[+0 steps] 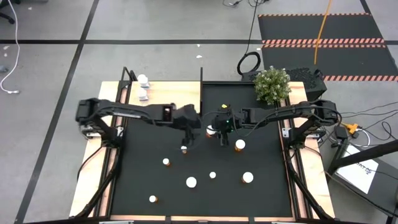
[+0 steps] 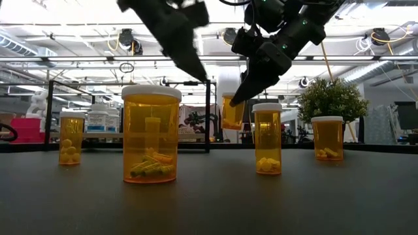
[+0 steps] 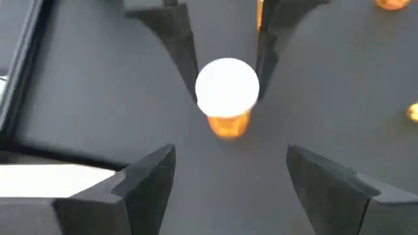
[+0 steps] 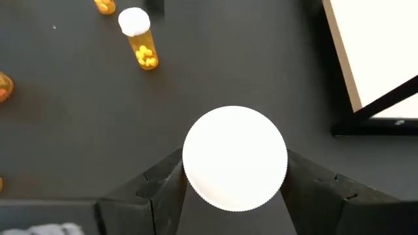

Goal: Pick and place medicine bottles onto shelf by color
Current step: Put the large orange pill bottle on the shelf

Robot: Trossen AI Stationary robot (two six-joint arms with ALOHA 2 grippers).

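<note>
My right gripper (image 1: 217,129) hangs over the middle of the mat, shut on an orange bottle with a white cap (image 2: 232,112) that is lifted off the surface; its cap (image 4: 235,158) fills the gap between the fingers. My left gripper (image 1: 186,137) is open and faces the same white-capped orange bottle (image 3: 226,94) that my right gripper holds. Several more orange bottles (image 1: 191,182) stand on the mat nearer the front. The light-wood shelf (image 1: 171,93) lies at the back left with two white bottles (image 1: 143,79) on it.
The black mat (image 1: 261,199) covers the table between wooden side strips. A potted plant (image 1: 272,84) stands at the back right. A wide orange bottle (image 2: 151,134) is closest in the low view, with a smaller one (image 2: 267,138) beside it. The shelf has thin black posts (image 1: 201,78).
</note>
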